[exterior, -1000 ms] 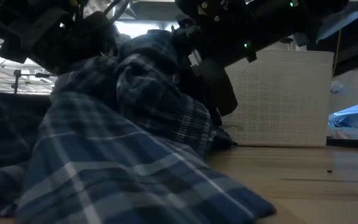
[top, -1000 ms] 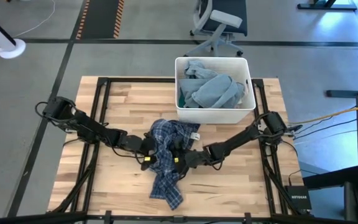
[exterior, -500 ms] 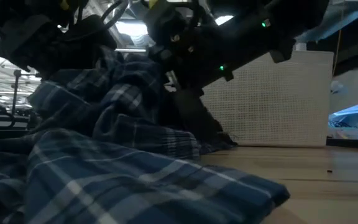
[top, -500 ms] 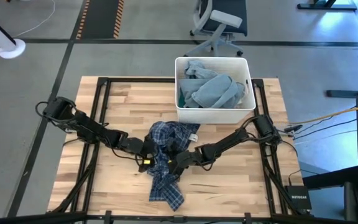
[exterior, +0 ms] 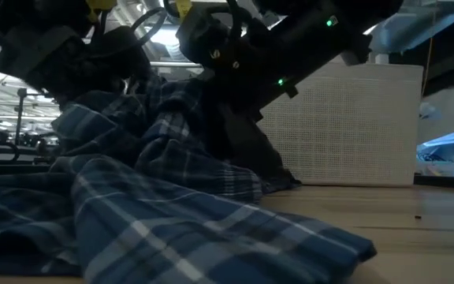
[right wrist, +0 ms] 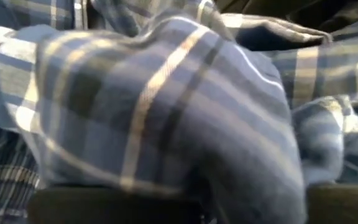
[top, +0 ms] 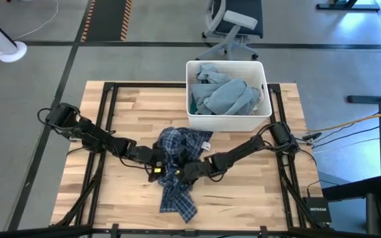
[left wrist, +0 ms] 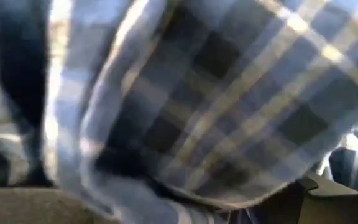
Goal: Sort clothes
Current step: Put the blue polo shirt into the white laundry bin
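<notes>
Since a second ago my right gripper point(top: 180, 172) has slid further in over the desk point(top: 124, 106) and into the dark blue plaid garment point(top: 177, 178), whose heap has shifted and bunched. Its fingers, spread wide then, now look closed on a fold of that cloth, which fills the right wrist view. To me this suggests the pick is just made and a lift toward the white bin point(top: 227, 121) can follow; light blue-grey clothes point(top: 225, 92) already lie inside it. The right arm reaches low from its side, the bin beyond and to one side of its fingers. My left gripper point(top: 155, 158) faces it across the heap, fingers unchanged and open, plaid cloth draped right against them.
</notes>
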